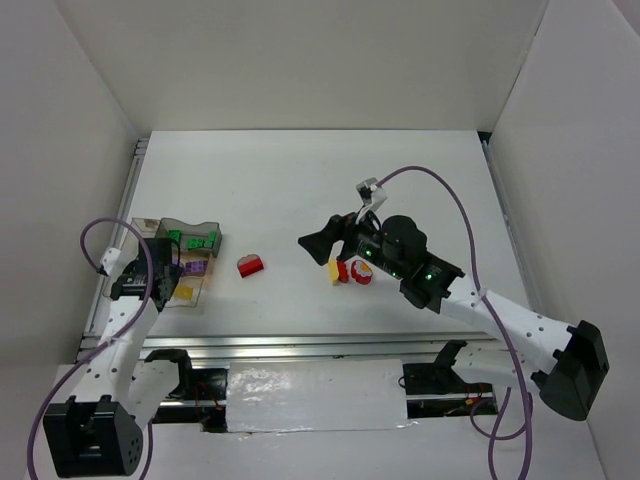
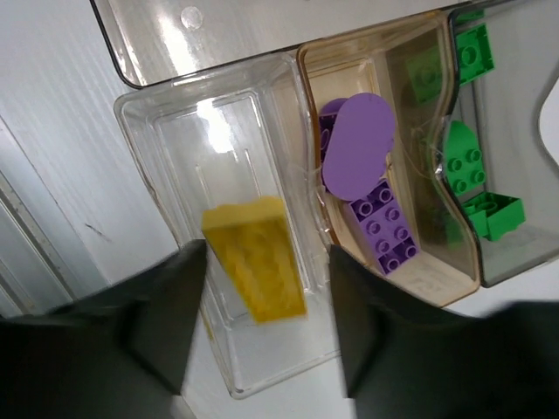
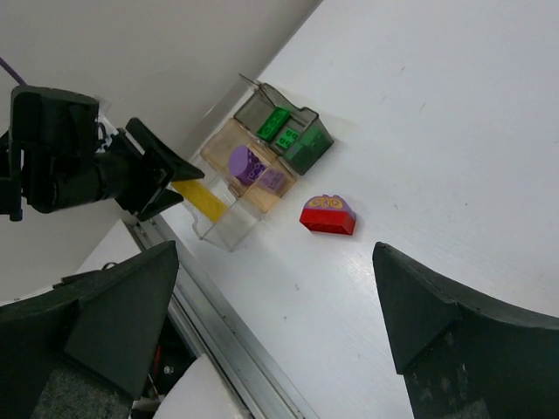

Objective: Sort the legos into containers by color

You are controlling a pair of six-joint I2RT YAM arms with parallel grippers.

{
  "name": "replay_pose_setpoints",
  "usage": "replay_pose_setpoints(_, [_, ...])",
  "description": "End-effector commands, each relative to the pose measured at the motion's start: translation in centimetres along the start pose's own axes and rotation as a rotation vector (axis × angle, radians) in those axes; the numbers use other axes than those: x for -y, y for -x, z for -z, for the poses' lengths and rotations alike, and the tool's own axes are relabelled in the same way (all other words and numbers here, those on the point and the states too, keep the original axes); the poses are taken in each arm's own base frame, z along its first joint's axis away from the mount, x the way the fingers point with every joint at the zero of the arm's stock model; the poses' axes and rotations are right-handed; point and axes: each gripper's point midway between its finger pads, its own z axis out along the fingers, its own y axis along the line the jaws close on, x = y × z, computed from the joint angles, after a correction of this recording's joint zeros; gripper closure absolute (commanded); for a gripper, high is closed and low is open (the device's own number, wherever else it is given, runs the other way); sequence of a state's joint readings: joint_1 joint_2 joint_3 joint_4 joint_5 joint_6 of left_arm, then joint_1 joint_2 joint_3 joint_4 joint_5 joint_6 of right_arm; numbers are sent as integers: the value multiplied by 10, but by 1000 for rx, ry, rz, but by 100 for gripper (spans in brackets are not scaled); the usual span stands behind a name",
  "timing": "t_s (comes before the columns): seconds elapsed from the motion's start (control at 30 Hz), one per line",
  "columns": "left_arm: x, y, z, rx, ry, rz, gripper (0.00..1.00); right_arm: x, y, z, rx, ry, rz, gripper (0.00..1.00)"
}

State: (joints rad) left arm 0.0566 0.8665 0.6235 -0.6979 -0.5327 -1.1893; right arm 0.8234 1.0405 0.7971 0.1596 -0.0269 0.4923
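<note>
Ahead of the open right gripper (image 3: 273,250) lies 1 red lego (image 3: 327,216), farther from the open left gripper (image 2: 266,253).

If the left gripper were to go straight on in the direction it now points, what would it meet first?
Most likely the yellow lego lying in the clear compartment, which sits right between the open fingers of the left gripper in its wrist view. Depth is hard to judge.

Bright even light; tray glare; near pincer blurred.
</note>
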Motion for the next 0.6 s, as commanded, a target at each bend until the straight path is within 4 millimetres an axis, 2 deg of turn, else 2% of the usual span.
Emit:
replay_pose_setpoints(0.0, [5,4,-3,18,-23,43,25,0,5,-4,-6,-4,25,0])
replay_pose_setpoints(0.03, [5,3,-3,17,-22,42,13,0,6,-6,-8,-7,25,0])
replay_pose_setpoints(0.13, [7,8,0,24,-27,34,1,4,5,-8,-18,-32,28,0])
replay_pose_setpoints(0.2, [9,12,4,32,-34,25,1,14,-6,-12,-67,-79,23,0])
replay_pose_setpoints(0.27, [15,17,10,36,-69,11,1,30,-6,-20,-76,-179,11,0])
replay_pose_setpoints(0.3, [18,19,13,38,-85,2,1,39,-13,-19,-125,-239,11,0])
replay_pose_setpoints(0.33, [25,19,17,28,-123,-11,0,58,-26,-25,-165,-327,11,0])
replay_pose_setpoints(0.37, [35,25,23,39,-174,-51,1,67,-32,-24,-194,-382,13,0])
replay_pose_setpoints(0.4, [42,26,27,36,-212,-76,0,87,-45,-23,-252,-479,28,0])
replay_pose_setpoints(0.5, [65,27,45,4,-338,-214,0,112,-73,-18,-352,-565,30,0])
replay_pose_setpoints(0.53, [76,19,51,-45,-406,-257,0,115,-79,-18,-373,-572,30,0])
replay_pose_setpoints(0.57, [85,20,61,-59,-445,-287,1,122,-87,-15,-397,-594,33,0])
